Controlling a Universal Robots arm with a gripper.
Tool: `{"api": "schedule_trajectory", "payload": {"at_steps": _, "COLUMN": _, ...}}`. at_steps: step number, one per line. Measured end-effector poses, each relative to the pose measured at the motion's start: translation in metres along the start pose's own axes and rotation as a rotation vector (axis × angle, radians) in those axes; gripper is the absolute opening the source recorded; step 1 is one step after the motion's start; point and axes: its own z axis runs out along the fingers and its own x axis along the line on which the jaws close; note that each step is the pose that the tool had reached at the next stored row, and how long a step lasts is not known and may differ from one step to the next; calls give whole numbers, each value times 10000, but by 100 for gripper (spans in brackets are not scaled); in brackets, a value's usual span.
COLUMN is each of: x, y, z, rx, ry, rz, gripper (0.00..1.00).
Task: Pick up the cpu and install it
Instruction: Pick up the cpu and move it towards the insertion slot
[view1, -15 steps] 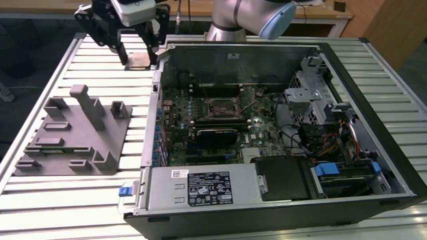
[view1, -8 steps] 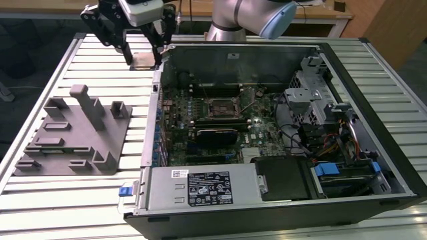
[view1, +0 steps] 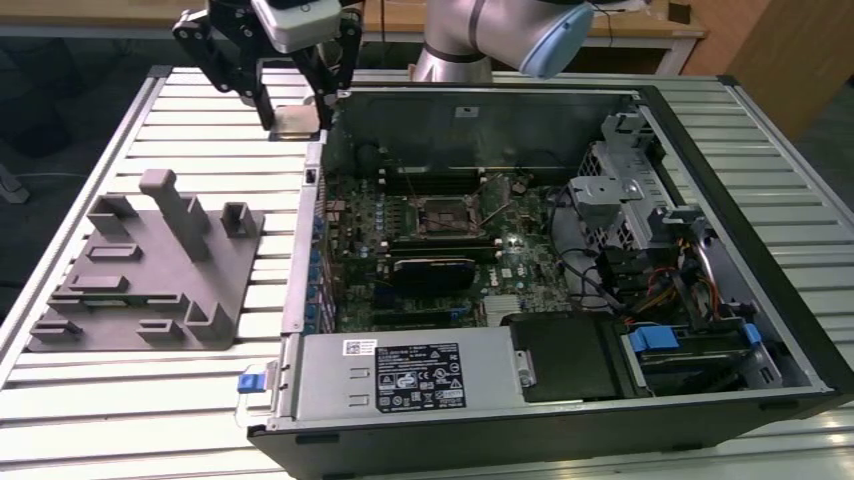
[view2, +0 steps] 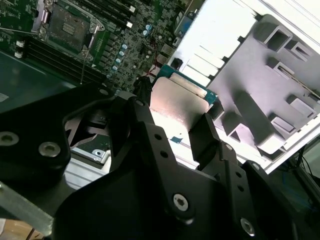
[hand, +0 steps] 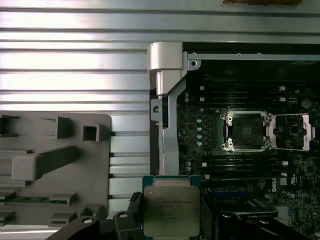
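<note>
The cpu (view1: 296, 123), a flat square chip with a pale metal top, hangs above the slatted table just outside the case's far corner on the exterior view's left. My gripper (view1: 296, 113) is shut on it, one black finger on each side. In the second wrist view the cpu (view2: 181, 100) sits between the fingers (view2: 206, 131) of the gripper (view2: 175, 120). In the first wrist view the cpu (hand: 171, 210) shows its printed top. The open socket (view1: 441, 215) (hand: 248, 131) on the motherboard lies inside the case, apart from the chip.
The open computer case (view1: 534, 105) has upright metal walls around the motherboard, a drive cage (view1: 627, 200) and cables on the exterior view's right. A grey plastic fixture (view1: 147, 270) with upright posts stands on the slatted table (view1: 120, 390) beside the case.
</note>
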Motion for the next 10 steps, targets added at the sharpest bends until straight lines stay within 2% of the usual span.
{"api": "schedule_trajectory", "payload": {"at_steps": 10, "x": -116, "y": 3, "z": 5, "rx": 0, "ry": 0, "rz": 0, "gripper": 54}}
